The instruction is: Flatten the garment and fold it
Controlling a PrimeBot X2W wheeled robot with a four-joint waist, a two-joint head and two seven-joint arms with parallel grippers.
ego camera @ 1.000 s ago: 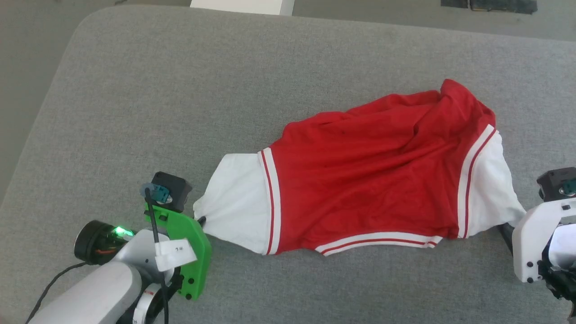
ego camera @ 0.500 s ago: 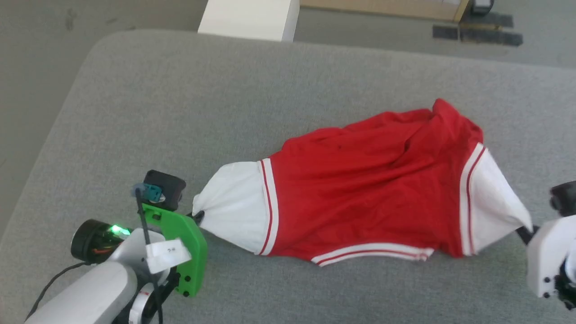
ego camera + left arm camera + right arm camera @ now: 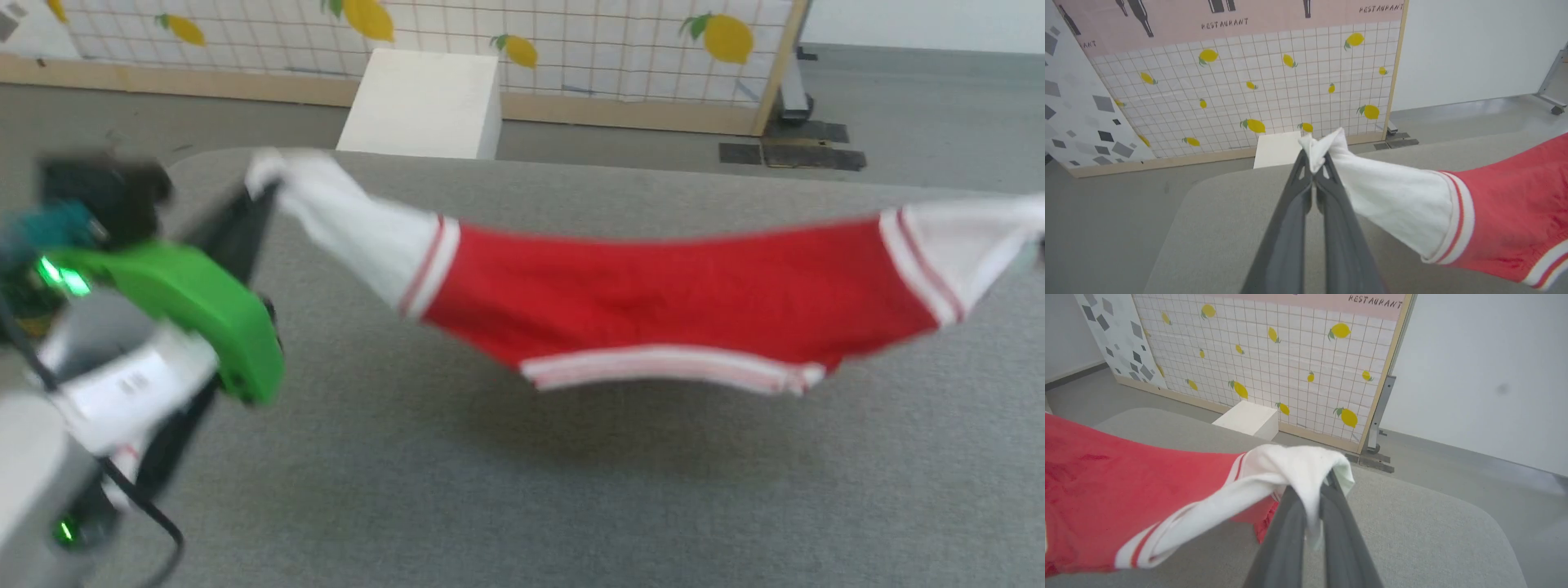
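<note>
The garment [image 3: 653, 294] hangs in the air over the grey padded table [image 3: 571, 498], stretched sideways between the two grippers and sagging in the middle, with a soft shadow on the table below it. Its body is plain red; a white short sleeve [image 3: 359, 224] runs off each end behind a band of red-and-white stripe trim [image 3: 429, 265], and a striped edge [image 3: 669, 367] forms the lowest part of the sag. That low edge hangs clear of the table. The left gripper [image 3: 1314, 161] has its two dark fingers pressed together on the bunched tip of the sleeve at the robot's left, a small tuft of white cloth poking out past the fingertips and the rest of the sleeve running away to the right of that wrist view. In the head view this arm is blurred: it rises from the lower left, with a green bracket [image 3: 196, 302] at the wrist, and its fingers slant up toward the table's far left corner. The right gripper [image 3: 1327, 477] is likewise closed on the other sleeve, white cloth pinched between the fingers and draped over their tips, the red body trailing off to the left of that view. Beyond the table stand a white box [image 3: 424, 102] on the grey floor [image 3: 898, 106] and a gridded panel with lemons [image 3: 571, 49].
</note>
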